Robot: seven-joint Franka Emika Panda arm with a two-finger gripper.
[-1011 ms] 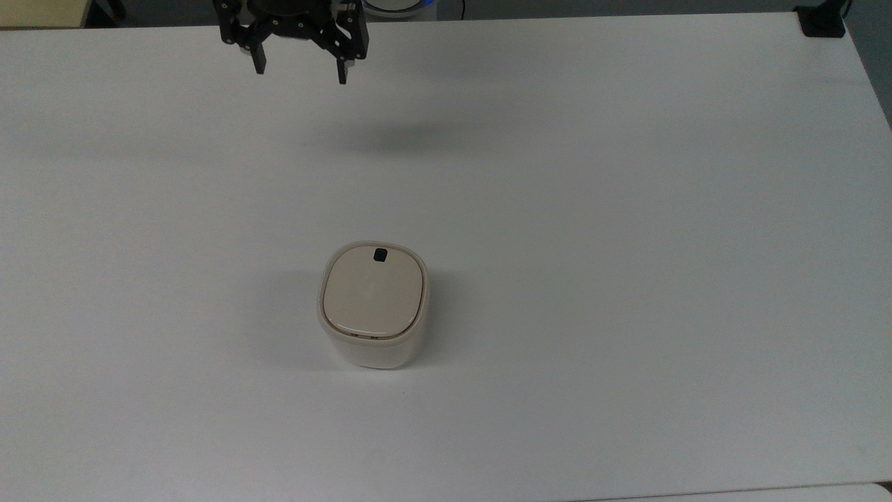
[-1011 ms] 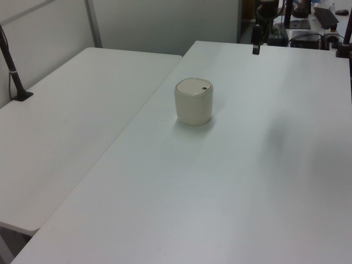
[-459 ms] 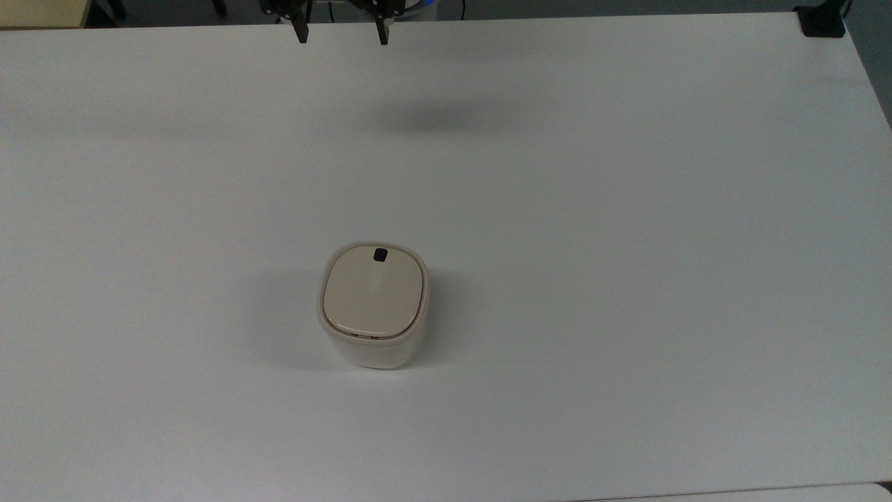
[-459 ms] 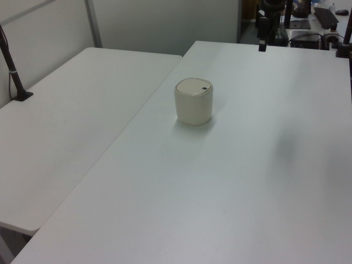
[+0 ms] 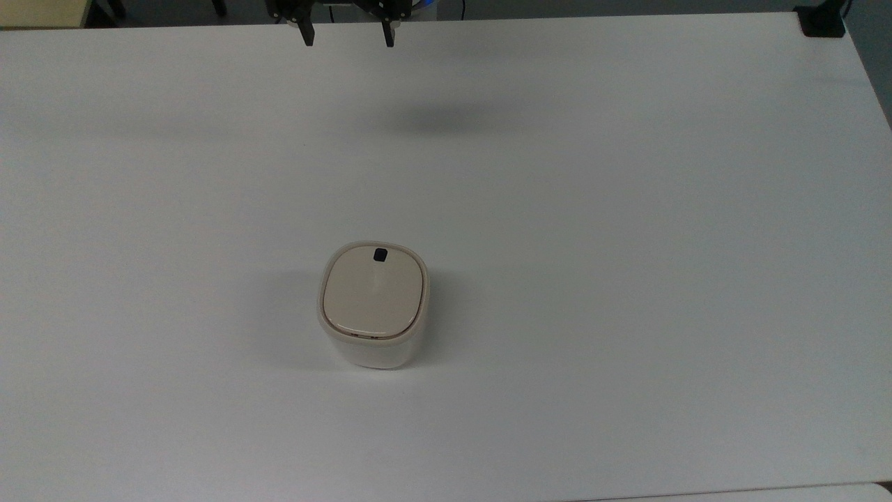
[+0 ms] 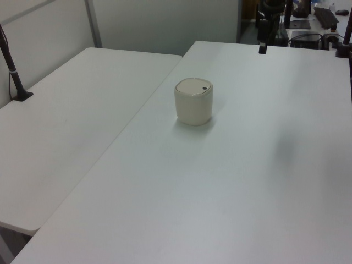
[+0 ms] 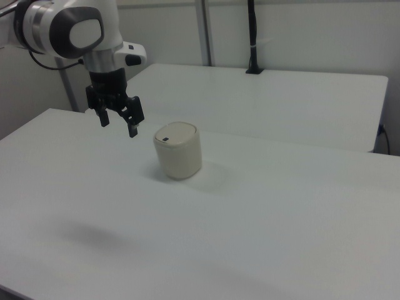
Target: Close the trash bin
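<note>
Lid (image 5: 373, 293) lies flat on the trash bin (image 7: 179, 150), hinge hard to make out; tool (image 5: 346, 36) hangs spread and empty above the tabletop (image 5: 627, 209), its upper part cut off in the top view.

even, soft overhead light — faint blurry shadows on the white table (image 5: 627, 209).

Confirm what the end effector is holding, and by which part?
Nothing. The end effector is open and empty, up off the table; the trash bin stands apart, lid down.
</note>
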